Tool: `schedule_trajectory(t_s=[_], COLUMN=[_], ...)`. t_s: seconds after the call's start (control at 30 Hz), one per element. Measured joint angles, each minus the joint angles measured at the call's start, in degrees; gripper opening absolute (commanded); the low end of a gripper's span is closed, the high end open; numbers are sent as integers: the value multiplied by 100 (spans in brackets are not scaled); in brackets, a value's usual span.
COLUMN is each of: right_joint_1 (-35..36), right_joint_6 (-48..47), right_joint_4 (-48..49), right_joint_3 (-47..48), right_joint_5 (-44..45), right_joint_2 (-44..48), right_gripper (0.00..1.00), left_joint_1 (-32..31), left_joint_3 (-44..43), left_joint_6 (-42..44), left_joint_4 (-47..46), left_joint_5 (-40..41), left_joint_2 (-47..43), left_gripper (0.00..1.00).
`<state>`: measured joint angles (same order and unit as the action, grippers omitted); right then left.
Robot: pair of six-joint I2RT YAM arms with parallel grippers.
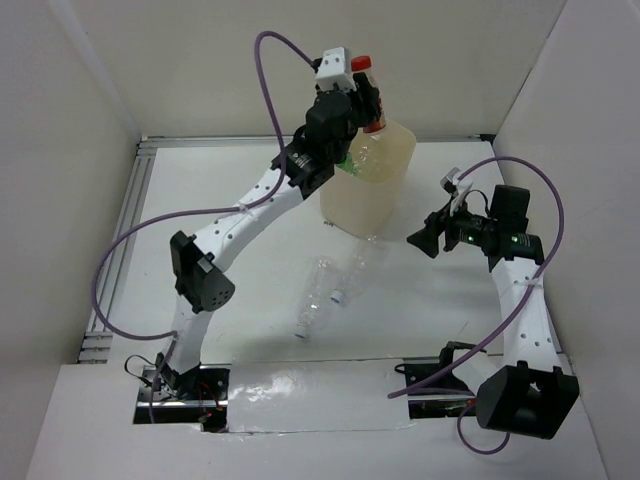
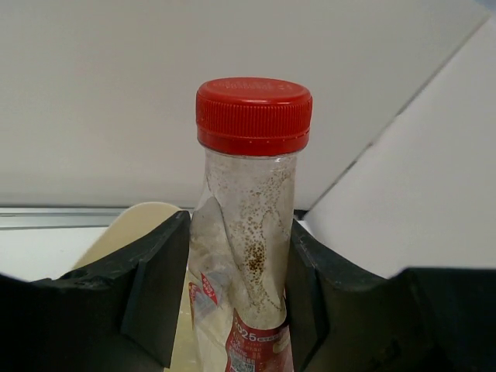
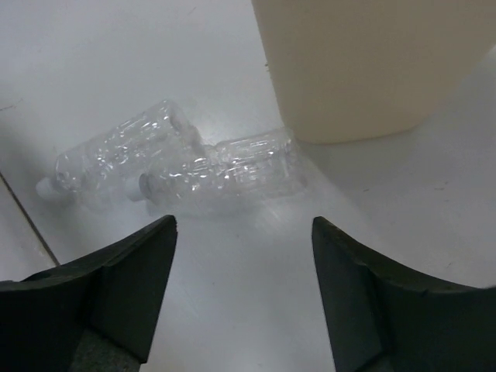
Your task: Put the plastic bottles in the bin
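A clear bottle with a red cap [image 1: 361, 64] and a reddish label is upright in my left gripper [image 1: 366, 102], held above the far rim of the cream bin [image 1: 385, 195]. In the left wrist view both pads press the red-capped bottle's [image 2: 252, 178] crumpled body, with my left gripper [image 2: 240, 298] about half open around it. Something green [image 1: 348, 167] shows at the bin's left rim. Two clear bottles [image 1: 318, 293] [image 1: 358, 262] lie on the table in front of the bin. My right gripper [image 1: 422, 240] hangs open to the right of the bin, facing those clear bottles [image 3: 116, 159] [image 3: 225, 172].
White walls enclose the table on the left, back and right. The bin's wall [image 3: 364, 70] stands just beyond my right gripper [image 3: 244, 260]. A metal rail [image 1: 125, 235] runs along the table's left edge. Purple cables loop over both arms.
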<state>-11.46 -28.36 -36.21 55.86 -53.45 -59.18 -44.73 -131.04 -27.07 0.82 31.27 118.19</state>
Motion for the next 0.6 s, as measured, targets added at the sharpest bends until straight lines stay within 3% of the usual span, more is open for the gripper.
schedule_trajectory(t_s=[0.03, 0.1, 0.23, 0.33, 0.37, 0.5, 0.6], right_joint_1=[0, 0, 0, 4, 17, 245, 662], right_joint_6=[-63, -232, -1123, -2463, -2935, -4717, -5945], right_joint_4=[-61, -170, -564, -1012, -1121, -1268, -1274], right_joint_3=[-48, -114, -210, -433, -544, -1075, -1248], right_joint_5=[-11, -50, -389, -717, -776, -850, -780], right_joint_2=[28, 76, 111, 125, 136, 299, 341], right_gripper=[94, 100, 100, 100, 100, 100, 100], left_joint_1=[46, 105, 131, 129, 127, 122, 70], left_joint_3=[-127, -85, 39, 59, 57, 155, 951], left_joint_6=[59, 186, 323, 341, 339, 356, 463], left_joint_4=[9, 120, 426, 557, 540, 643, 846], left_joint_5=[24, 52, 33, -37, -61, -184, -245], left_joint_2=[186, 372, 599, 612, 605, 461, -201], left_gripper=[59, 71, 86, 90, 96, 97, 100])
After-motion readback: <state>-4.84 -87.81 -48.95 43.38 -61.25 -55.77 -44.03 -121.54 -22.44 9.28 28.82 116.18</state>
